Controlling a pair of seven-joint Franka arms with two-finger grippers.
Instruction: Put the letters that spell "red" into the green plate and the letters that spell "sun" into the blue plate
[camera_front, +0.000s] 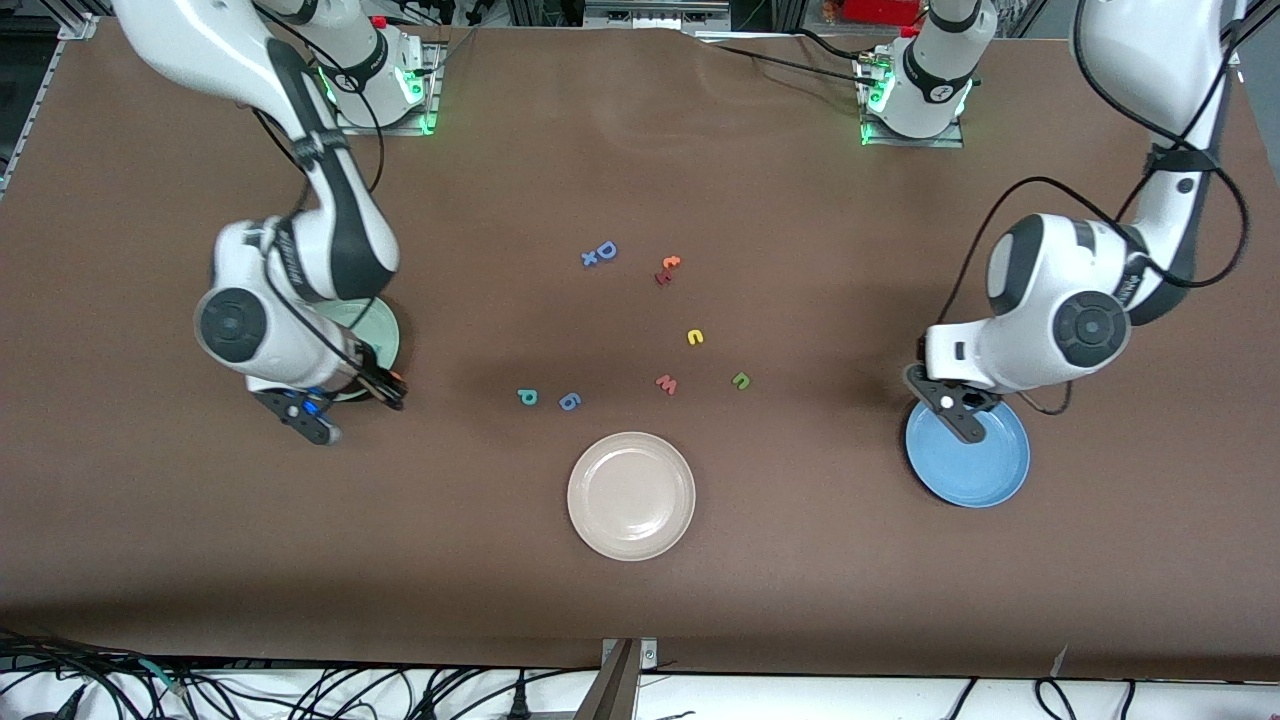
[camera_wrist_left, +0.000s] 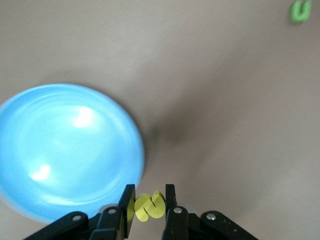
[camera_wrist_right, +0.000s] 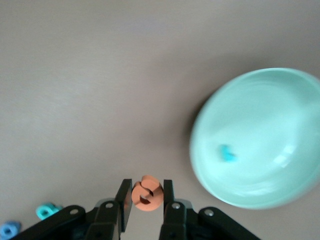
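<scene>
The brown table (camera_front: 800, 560) lay mostly bare, w/ wide open room along its edges nearest the front camera. Three plates sat on it: the beige-white plate (camera_front: 631, 496) mid-table and nearest the camera, the blue plate (camera_front: 975, 470) toward the left arm's end, the green plate (camera_front: 383, 330) toward the right arm's end, partly hidden under that arm.

The left gripper (camera_wrist_left: 146, 205) hung over the blue plate's rim, jaws pinched tight on the yellow "s" (camera_wrist_left: 148, 205). The right gripper (camera_wrist_right: 145, 197) hung over bare table just beside the green plate's edge, jaws clamped on the orange "e" (camera_wrist_right: 146, 193). A teal letter (camera_wrist_right: 227, 153) lay inside the green plate (shape unclear).

Loose letters sat scattered btw. the arms: blue "D" (camera_front: 603, 251) and orange "t" (camera_front: 668, 266) farthest from the camera, then yellow "u" (camera_front: 695, 337), green "n" (camera_front: 741, 380), pink-red "w" (camera_front: 667, 384), teal "d" (camera_front: 527, 397), blue "g" (camera_front: 569, 402).
</scene>
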